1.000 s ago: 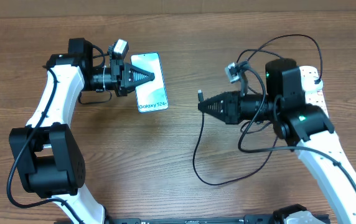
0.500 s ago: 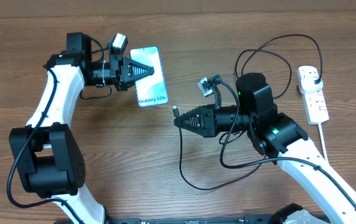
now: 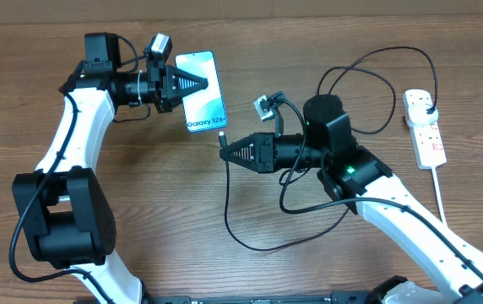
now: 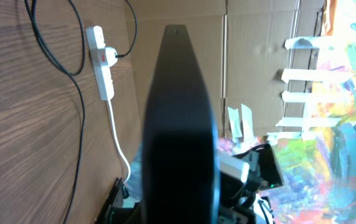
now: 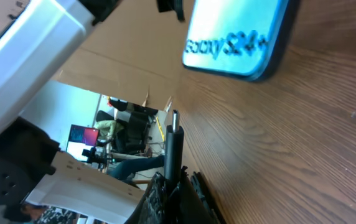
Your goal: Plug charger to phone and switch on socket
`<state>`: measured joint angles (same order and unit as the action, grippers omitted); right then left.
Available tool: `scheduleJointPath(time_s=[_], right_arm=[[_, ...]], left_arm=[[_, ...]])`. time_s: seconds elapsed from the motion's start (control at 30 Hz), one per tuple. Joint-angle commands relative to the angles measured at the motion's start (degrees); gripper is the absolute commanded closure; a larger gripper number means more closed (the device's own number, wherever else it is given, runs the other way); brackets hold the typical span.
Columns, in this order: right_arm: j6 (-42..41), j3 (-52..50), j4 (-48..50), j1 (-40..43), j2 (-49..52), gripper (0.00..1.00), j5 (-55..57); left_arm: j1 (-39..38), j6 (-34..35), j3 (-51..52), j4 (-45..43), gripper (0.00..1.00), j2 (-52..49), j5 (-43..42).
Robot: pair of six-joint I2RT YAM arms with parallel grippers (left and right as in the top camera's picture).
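Swinging my right gripper (image 3: 227, 152), pinching the charger (image 5: 173, 134) tip, closer to the phone (image 3: 210, 110) my left gripper (image 3: 203, 86) clamps; the tip now sits just short, so insertion comes next.

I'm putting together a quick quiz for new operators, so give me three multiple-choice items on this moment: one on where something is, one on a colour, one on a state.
1. Where does the socket lie in the overhead view?
A. far right
B. bottom edge
C. dead centre

2. What colour is the phone's screen?
A. red
B. blue-cyan
C. green

3. What is the state of the charger's connector tip?
A. plugged into the phone
B. pinched in the right gripper, short of the phone
C. lying loose, unheld

Key:
1 A, it sits by the right edge.
2 B, the lit screen shows cyan.
3 B, the right wrist view shows the held tip apart from the phone.
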<state>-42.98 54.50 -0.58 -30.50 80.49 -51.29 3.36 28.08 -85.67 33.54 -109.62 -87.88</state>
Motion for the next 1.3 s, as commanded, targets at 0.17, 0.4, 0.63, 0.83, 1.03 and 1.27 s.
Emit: scheduleJointPath(time_s=[0.17,0.4,0.63,0.83,1.03,1.27], right_arm=[[-2.4,-0.2,3.6,-0.3,1.2,0.96,-0.6],[-4.5,-0.2,6.8,-0.3,2.7,0.96,-0.9],[-4.6,-0.2,6.8,0.3,2.7,0.96,-0.7],[-5.7,-0.2,9.3,1.6,2.7,0.96,0.3],[-8.6,-0.2,11.0,1.6,2.8,0.96,2.0],[-11.3,-0.2,13.9,1.6,3.4,0.96,2.4]], left_arm=[[-1.6,10.7,-0.4,-8.2,0.96,0.9,-2.7],[-3.5,23.0,-0.4,-22.3,0.96,0.9,-2.7],[-3.5,33.8,-0.4,-33.4,0.96,0.9,-2.7],[-3.5,34.5,-0.4,-33.8,0.96,0.9,-2.6],[-3.5,35.4,-0.4,-33.8,0.96,0.9,-1.7],[-3.5,35.4,-0.4,-33.8,0.96,0.9,-1.6]])
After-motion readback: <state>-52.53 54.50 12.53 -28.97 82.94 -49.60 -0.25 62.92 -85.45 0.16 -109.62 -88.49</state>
